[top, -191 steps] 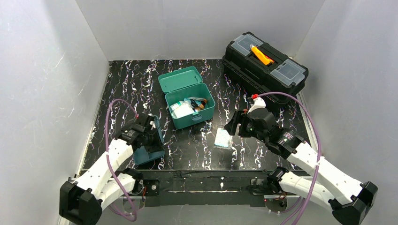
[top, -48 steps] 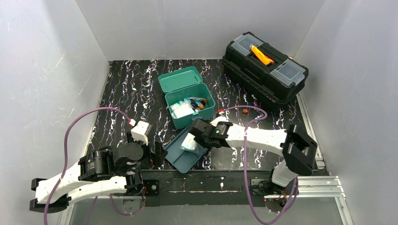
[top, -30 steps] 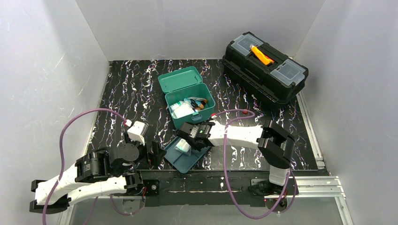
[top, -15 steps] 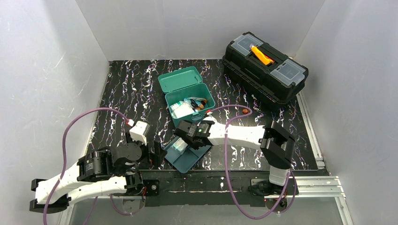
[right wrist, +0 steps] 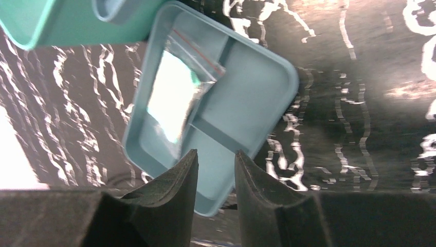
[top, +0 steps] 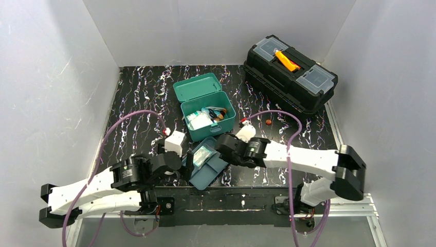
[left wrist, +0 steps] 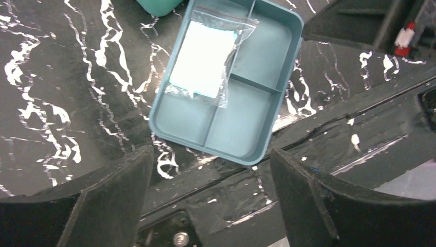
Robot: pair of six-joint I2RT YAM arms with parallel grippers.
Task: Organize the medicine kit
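Inner tray (top: 208,163) with gauze packet (left wrist: 205,59) at near edge of tabletop (top: 139,103); teal box (top: 208,116) mid-tabletop, lid (top: 197,86) up. Left gripper (left wrist: 211,159) wide open, right gripper (right wrist: 216,154) part-open, both empty. I judge: pinch tray by rim, lift level.

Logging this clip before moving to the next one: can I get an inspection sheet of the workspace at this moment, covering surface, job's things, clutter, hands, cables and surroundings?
Surface: black marbled tabletop, no spills seen.
Job's things: teal medicine kit box open, lid tipped back, supplies inside; inner tray out on the table near the front edge; zip bag with a white pad lying in the tray.
Clutter: black toolbox, shut, back right; small orange thing on the table.
Hands: left hand open, empty, over the tray; right hand slightly open, empty, over the tray.
Cables: purple cables loop above the table, no snag seen.
Surroundings: white walls on three sides.
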